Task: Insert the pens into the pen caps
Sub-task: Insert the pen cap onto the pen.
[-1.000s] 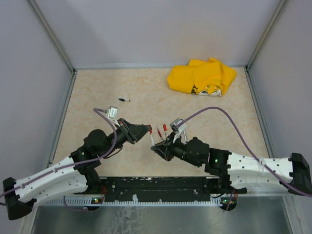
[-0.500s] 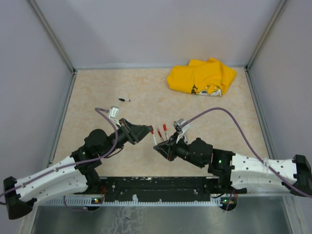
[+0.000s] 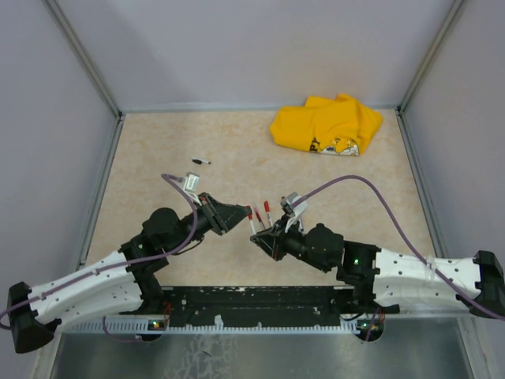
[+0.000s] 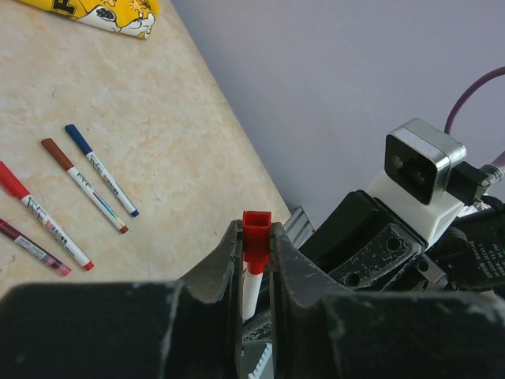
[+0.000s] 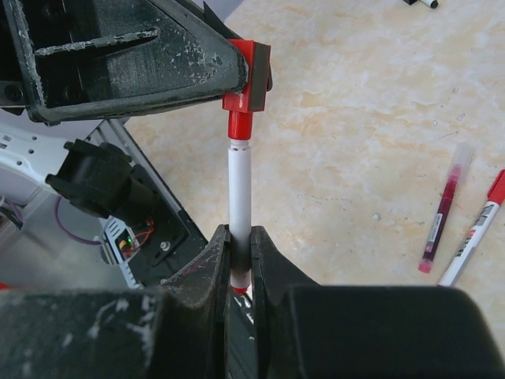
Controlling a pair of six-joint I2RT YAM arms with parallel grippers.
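1. Red cap [image 3: 249, 213], top view: the left gripper [image 3: 241, 214] has slid right toward the right gripper [image 3: 260, 236], so cap and pen [image 3: 253, 226] now meet above the beige tabletop [image 3: 158, 142]. Insertion looks underway.
2. Left wrist: the left gripper's scuffed black fingers [image 4: 217, 264] clamp the square-ended glossy cap, with the white barrel below it.
3. Right wrist: the right gripper pinches the smooth round barrel's lower end, and the pen's red collar enters the cap. Spare pens [image 5: 442, 221] lie on the marbled tabletop.
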